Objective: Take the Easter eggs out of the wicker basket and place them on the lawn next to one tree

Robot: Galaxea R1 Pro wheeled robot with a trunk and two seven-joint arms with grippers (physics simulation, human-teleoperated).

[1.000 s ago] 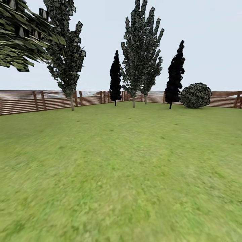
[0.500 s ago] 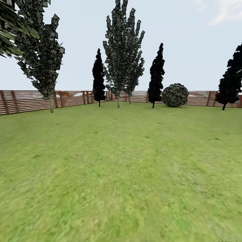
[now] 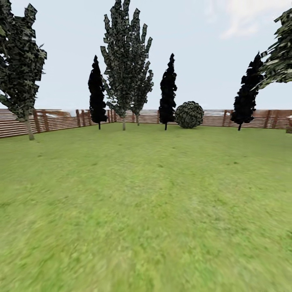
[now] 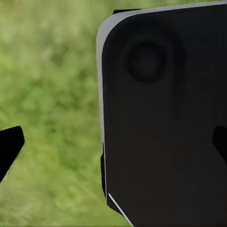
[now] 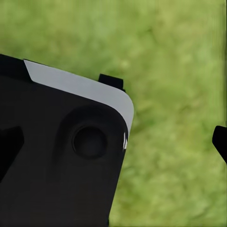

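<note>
The Easter eggs and the wicker basket are out of view. The lawn (image 3: 146, 202) spreads wide and green ahead of me in the head view, running back to the garden's brown slat fence (image 3: 61, 119). Leafy branches of a broad tree (image 3: 280, 56) reach in at the top right; its trunk is out of frame. In the left wrist view my left gripper (image 4: 113, 144) stands open, its black fingertips (image 4: 9, 146) far apart over grass. My right gripper (image 5: 113, 142) is open too, with nothing between its fingers.
Dark narrow conifers (image 3: 168, 91) and taller pale-trunked trees (image 3: 125, 65) line the far fence, with a round shrub (image 3: 189, 114) between them. A dark, white-edged part of my own body (image 4: 165, 118) lies behind the fingers in both wrist views.
The head view has swung to the right, so the trees and shrub sit further left in the picture. Another dark conifer and leafy branches have come in at the right.
</note>
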